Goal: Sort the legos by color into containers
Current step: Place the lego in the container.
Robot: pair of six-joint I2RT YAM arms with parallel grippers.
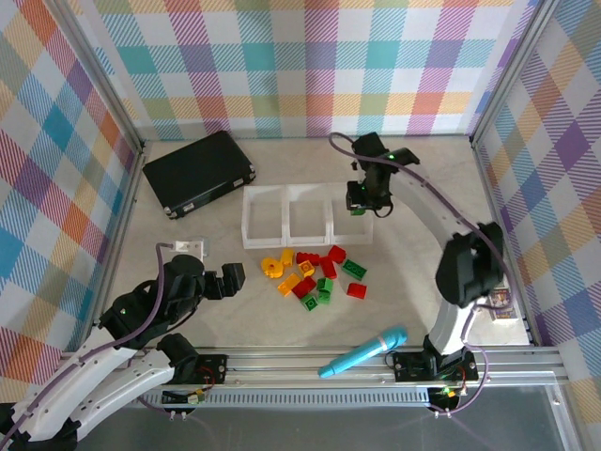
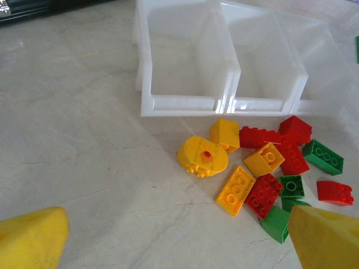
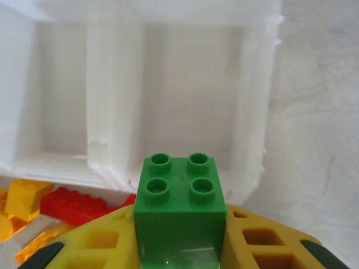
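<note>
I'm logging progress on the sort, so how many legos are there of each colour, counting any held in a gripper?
Red legos: 5
Yellow-orange legos: 4
Green legos: 5, one of them held in the right gripper
Total: 14

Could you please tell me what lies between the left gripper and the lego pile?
Nothing but bare table; the top view shows it between the left gripper and the lego pile.
</note>
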